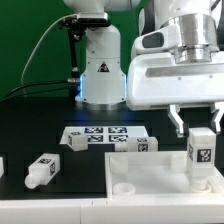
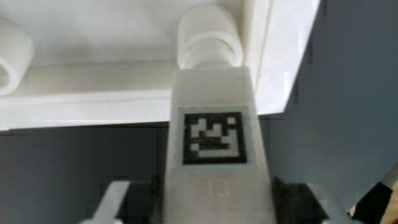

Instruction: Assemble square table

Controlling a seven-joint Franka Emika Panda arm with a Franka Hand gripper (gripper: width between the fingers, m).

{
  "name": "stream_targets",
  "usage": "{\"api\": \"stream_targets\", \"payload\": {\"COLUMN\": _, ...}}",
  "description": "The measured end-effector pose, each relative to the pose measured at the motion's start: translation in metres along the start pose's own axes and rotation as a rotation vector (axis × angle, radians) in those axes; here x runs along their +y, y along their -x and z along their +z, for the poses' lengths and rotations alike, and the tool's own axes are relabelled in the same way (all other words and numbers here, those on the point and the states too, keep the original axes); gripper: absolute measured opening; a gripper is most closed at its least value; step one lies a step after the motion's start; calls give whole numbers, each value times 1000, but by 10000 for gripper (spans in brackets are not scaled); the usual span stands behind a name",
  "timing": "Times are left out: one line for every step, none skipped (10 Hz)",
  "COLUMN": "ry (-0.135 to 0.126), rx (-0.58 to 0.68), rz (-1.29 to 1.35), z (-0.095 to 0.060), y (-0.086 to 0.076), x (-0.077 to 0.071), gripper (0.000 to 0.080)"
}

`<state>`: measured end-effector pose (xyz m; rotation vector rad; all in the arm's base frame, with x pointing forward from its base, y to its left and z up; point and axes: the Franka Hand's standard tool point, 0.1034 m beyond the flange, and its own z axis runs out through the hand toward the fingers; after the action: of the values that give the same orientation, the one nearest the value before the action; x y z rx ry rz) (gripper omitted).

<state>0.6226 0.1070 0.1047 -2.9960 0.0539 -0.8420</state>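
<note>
The square table's white slab [image 1: 150, 178] lies flat at the front, with round holes near its corners. My gripper [image 1: 200, 128] hangs over the slab's corner at the exterior view's right, shut on a chunky white leg [image 1: 200, 152] held upright, its tag facing the camera. In the wrist view the leg [image 2: 214, 120] runs out from between my fingers [image 2: 121, 200] down to a corner of the slab [image 2: 107, 90]. Whether the leg's lower end sits in a hole I cannot tell. A second leg [image 1: 42, 170] lies loose at the exterior view's left. Another tagged leg [image 1: 145, 144] rests just behind the slab.
The marker board [image 1: 98, 136] lies flat behind the slab, in front of the robot base [image 1: 100, 75]. A small white piece [image 1: 2, 165] shows at the exterior view's left edge. Cables run in front of the green backdrop at the back left.
</note>
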Motion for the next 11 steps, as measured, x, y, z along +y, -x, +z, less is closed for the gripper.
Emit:
{"api": "stream_targets", "payload": {"ry": 4, "rx": -3, "rz": 0, "z": 4, "y": 1, "x": 2, "gripper": 288}}
{"api": "stream_targets", "payload": {"ry": 4, "rx": -5, "rz": -2, "z": 6, "y": 2, "x": 1, "gripper": 288}}
{"api": "stream_targets", "payload": {"ry": 3, "rx": -10, "rz": -7, "z": 9, "y": 5, "x": -1, "gripper": 288}}
{"api": "stream_targets", "payload": {"ry": 3, "rx": -14, "rz": -10, "z": 11, "y": 8, "x": -3, "gripper": 288}}
{"api": "stream_targets", "payload": {"ry": 4, "rx": -17, "rz": -11, "z": 12, "y": 10, "x": -3, "gripper": 288}}
{"api": "stream_targets", "payload": {"ry": 4, "rx": -13, "rz": -13, "z": 13, "y": 10, "x": -4, "gripper": 288}}
{"api": "stream_targets", "payload": {"ry": 4, "rx": 6, "rz": -10, "z": 13, "y": 11, "x": -4, "gripper": 288}}
{"api": "stream_targets", "payload": {"ry": 6, "rx": 23, "rz": -1, "z": 13, "y": 11, "x": -5, "gripper": 288}}
{"api": "stream_targets", "payload": {"ry": 7, "rx": 22, "rz": 0, "z": 13, "y": 11, "x": -4, "gripper": 288}}
{"api": "stream_targets", "payload": {"ry": 7, "rx": 21, "rz": -1, "z": 13, "y": 11, "x": -4, "gripper": 288}}
{"api": "stream_targets", "payload": {"ry": 8, "rx": 8, "rz": -1, "z": 14, "y": 12, "x": -4, "gripper": 364}}
